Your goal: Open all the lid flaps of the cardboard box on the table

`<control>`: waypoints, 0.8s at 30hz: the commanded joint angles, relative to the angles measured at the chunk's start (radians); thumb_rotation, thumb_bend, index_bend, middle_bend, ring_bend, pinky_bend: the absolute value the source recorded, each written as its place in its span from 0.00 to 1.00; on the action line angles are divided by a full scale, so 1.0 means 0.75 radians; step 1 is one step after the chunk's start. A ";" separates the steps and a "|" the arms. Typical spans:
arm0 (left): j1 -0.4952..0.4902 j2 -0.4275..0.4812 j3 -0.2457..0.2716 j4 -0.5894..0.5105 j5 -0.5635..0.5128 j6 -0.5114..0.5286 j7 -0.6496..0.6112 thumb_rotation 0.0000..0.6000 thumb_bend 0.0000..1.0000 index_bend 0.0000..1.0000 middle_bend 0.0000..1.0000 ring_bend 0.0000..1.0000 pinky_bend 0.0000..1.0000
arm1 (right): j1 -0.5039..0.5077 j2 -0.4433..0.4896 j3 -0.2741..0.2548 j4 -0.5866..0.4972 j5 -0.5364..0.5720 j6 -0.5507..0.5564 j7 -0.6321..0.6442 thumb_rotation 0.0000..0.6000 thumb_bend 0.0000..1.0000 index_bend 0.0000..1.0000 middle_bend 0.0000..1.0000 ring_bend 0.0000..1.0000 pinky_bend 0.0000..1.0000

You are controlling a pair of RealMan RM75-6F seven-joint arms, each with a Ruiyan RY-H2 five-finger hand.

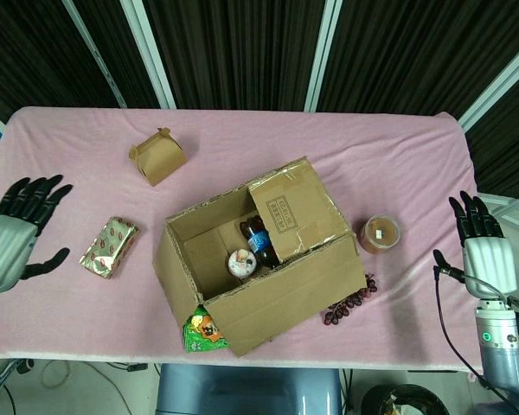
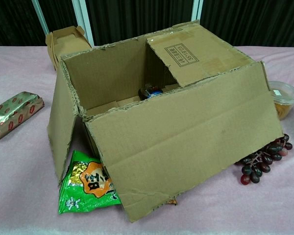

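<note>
My left hand (image 1: 7, 242): over the left end of the worktop (image 1: 346, 164), fingers spread apart, nothing in it; only the head view shows it.
My right hand (image 1: 486, 251): past the right edge of the worktop, fingers apart and pointing away from me, holding nothing.
Cardboard box (image 2: 152, 107): mid-worktop, between my two hands and well apart from both, nearer my right one.
Left flap (image 2: 61, 132): folded out and hanging down the side that faces my left hand.
Front flap (image 2: 186, 142): folded out toward me, sloping down over the near wall.
Printed flap (image 1: 294, 207): on the side toward my right hand, tilted in over the opening rather than folded out.
Inside the box: a dark bottle (image 1: 258, 242) and a round-topped tub (image 1: 241, 261).
Foil packet (image 1: 109, 246): flat on the worktop, between my left hand and the box, touching neither.
Green snack bag (image 2: 85, 183): tucked under the box's near left corner.
Small carton (image 1: 158, 156): far side, beyond my left hand.
Lidded cup (image 1: 380, 233): just beside the box, toward my right hand.
Grapes (image 2: 262, 159): at the box's near right corner, next to the front flap.
</note>
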 commanded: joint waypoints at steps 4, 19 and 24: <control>0.285 -0.397 0.061 0.355 0.093 0.338 0.102 1.00 0.22 0.00 0.00 0.00 0.00 | 0.050 0.093 -0.006 -0.104 -0.096 -0.026 -0.103 1.00 0.32 0.00 0.00 0.00 0.22; 0.373 -0.588 0.010 0.639 0.043 0.372 -0.130 1.00 0.22 0.00 0.00 0.00 0.00 | 0.423 0.373 0.130 -0.510 -0.273 -0.428 -0.394 1.00 0.83 0.18 0.14 0.07 0.24; 0.376 -0.584 -0.006 0.644 0.030 0.342 -0.185 1.00 0.22 0.00 0.00 0.00 0.00 | 0.595 0.335 0.175 -0.547 -0.241 -0.628 -0.451 1.00 0.92 0.25 0.21 0.12 0.24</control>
